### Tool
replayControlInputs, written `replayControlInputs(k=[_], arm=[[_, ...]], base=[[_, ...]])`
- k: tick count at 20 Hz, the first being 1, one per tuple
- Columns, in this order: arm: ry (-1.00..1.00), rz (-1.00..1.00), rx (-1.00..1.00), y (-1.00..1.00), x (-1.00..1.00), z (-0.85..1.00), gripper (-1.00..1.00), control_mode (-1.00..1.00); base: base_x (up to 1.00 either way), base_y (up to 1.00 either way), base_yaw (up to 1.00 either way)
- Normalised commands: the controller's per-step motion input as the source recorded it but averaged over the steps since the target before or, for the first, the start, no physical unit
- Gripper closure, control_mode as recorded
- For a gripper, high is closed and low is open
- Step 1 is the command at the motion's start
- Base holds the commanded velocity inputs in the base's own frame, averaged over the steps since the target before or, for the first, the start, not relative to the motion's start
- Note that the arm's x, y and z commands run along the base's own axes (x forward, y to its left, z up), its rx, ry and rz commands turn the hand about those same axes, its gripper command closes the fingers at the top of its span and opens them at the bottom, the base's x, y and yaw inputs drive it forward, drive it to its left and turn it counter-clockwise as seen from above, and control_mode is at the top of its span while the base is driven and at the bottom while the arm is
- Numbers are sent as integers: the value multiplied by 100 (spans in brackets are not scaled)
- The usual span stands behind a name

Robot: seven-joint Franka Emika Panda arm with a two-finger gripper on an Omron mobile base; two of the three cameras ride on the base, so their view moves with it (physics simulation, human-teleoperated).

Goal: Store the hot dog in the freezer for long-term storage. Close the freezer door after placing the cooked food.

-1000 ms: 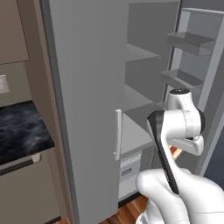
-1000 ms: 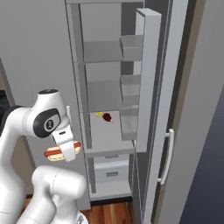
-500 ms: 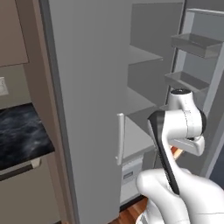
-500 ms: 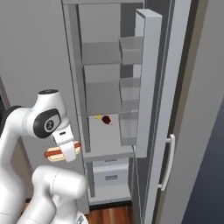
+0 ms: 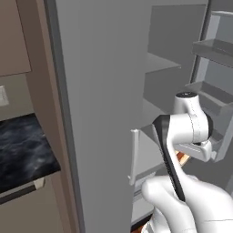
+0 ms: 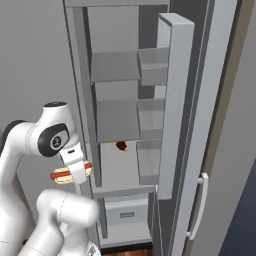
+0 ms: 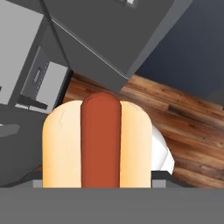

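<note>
Base has rolled closer to the freezer; arm pose unchanged. Gripper pinches the hot dog outside the compartment; freezer door hangs open.

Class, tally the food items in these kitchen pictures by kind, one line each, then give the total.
Hot dog, held in the gripper: 1
Dark red-brown food lump on a freezer shelf: 1
Yellow food item beside it: 1
Total: 3

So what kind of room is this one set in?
A home kitchen, by the look of it: an open freezer with grey shelves and drawers, a dark marbled counter beside it, and wood flooring. The jaws hold a hot dog.
</note>
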Motion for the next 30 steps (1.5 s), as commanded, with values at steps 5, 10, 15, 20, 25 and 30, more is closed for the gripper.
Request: replayControlInputs(k=[5, 10, 15, 20, 25, 30], arm=[[0, 0, 0, 0, 0, 0, 100, 100], [0, 0, 0, 0, 0, 0, 100, 100], [0, 0, 0, 0, 0, 0, 100, 100], [0, 0, 0, 0, 0, 0, 100, 100], [0, 0, 0, 0, 0, 0, 100, 100], [0, 0, 0, 0, 0, 0, 100, 100]], base=[[0, -51, 5], [13, -18, 3], [36, -4, 3], [29, -18, 4], [4, -38, 9], [21, -34, 7]])
